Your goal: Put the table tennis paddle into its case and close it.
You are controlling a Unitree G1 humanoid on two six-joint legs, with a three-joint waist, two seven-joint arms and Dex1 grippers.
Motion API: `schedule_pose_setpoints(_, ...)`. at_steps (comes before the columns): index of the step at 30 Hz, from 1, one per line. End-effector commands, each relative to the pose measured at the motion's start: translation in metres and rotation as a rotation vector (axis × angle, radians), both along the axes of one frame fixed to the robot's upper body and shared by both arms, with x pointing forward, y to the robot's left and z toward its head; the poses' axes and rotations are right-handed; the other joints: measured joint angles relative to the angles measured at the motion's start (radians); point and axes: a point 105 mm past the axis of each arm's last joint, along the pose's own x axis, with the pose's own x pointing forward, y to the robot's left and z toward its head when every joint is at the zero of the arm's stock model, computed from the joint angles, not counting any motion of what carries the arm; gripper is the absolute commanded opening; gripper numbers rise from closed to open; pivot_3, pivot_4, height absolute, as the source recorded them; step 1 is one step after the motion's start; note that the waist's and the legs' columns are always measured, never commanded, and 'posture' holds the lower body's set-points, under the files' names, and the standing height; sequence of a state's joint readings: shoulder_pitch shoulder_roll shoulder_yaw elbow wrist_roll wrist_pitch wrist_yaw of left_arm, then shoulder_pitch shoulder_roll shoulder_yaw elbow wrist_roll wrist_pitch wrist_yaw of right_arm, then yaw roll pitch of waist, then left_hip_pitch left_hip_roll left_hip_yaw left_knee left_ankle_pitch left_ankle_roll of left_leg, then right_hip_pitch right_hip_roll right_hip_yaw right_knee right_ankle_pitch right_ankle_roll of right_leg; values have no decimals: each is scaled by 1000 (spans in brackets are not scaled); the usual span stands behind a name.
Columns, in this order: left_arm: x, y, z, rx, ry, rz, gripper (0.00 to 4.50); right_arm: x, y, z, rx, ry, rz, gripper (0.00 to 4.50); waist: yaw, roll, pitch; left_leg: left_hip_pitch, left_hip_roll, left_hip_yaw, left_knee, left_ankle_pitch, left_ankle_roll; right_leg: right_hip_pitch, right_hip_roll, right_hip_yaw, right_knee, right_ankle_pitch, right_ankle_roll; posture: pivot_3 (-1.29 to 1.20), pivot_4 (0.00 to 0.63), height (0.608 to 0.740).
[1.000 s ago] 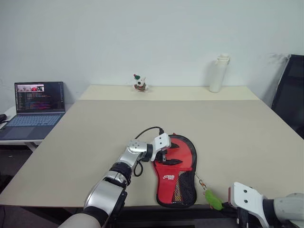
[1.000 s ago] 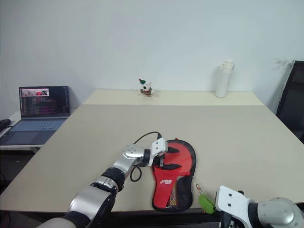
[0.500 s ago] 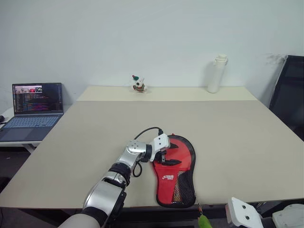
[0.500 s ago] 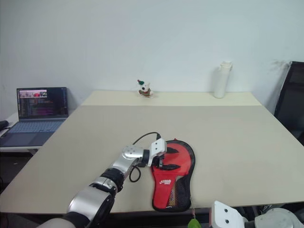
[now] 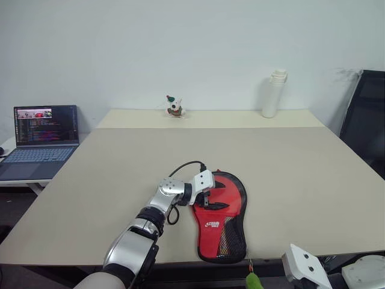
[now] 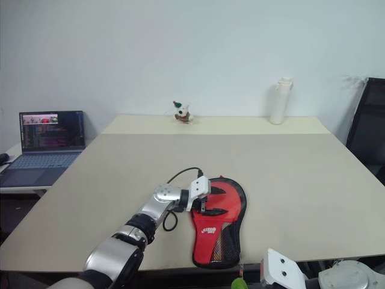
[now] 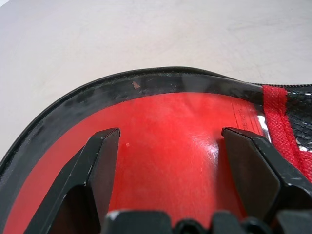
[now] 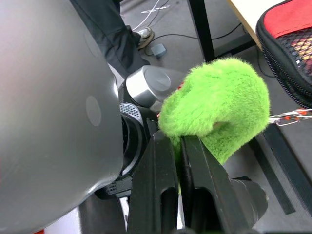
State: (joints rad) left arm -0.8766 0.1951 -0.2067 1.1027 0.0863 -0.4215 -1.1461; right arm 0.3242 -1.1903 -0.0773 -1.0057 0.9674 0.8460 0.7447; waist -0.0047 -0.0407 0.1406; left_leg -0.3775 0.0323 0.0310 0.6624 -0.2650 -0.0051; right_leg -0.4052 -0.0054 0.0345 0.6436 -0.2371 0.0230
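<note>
The left gripper rests spread wide on the red face of the case, which lies near the table's front edge, while the right gripper, below that edge, pinches a green fuzzy pull chained to the case.

The left arm is shiny silver with black rings at its joints. A black cable loops by its white wrist block. The gripper fingers are black.
</note>
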Motion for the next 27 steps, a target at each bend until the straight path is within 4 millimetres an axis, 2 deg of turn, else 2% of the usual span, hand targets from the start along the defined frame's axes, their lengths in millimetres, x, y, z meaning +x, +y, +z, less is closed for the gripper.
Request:
schedule_pose_setpoints(1,-20,21,-48,167,130,-5,3639,-1,2,7,2,-10,26,1021,-1,0,0,0,0,0,0,0,0,0,0,0,0,0,0,0,150,740)
schedule_pose_setpoints(5,-21,20,-49,160,130,-6,3639,13,-4,11,-13,-38,-16,2420,-3,0,0,1,0,0,0,0,0,0,0,0,0,0,0,0,150,740)
schedule_pose_setpoints(13,-19,18,-47,114,106,27,3639,81,-39,38,-27,-233,-235,2420,-3,0,0,1,-1,1,0,0,0,0,-3,1,0,0,0,0,150,740)
schedule_pose_setpoints(19,-14,23,-39,56,96,83,3639,130,-54,43,2,-393,-317,2420,-5,1,0,1,-1,1,-1,0,0,0,-3,2,0,0,-1,0,150,740)
schedule_pose_setpoints(21,-8,25,-29,2,84,120,3639,140,-53,44,37,-409,-315,2420,-8,1,1,1,-1,1,-1,0,0,-1,-3,2,0,0,-1,0,150,740)
schedule_pose_setpoints(24,2,37,0,-100,41,182,3639,156,-51,46,74,-467,-284,2420,-17,2,3,-1,-1,1,-1,0,0,-2,-2,3,0,0,-1,0,150,740)
schedule_pose_setpoints(27,3,48,25,-174,8,214,3639,168,-52,47,94,-465,-268,2420,-29,4,9,-4,0,1,-2,0,0,-6,0,3,1,3,5,0,150,740)
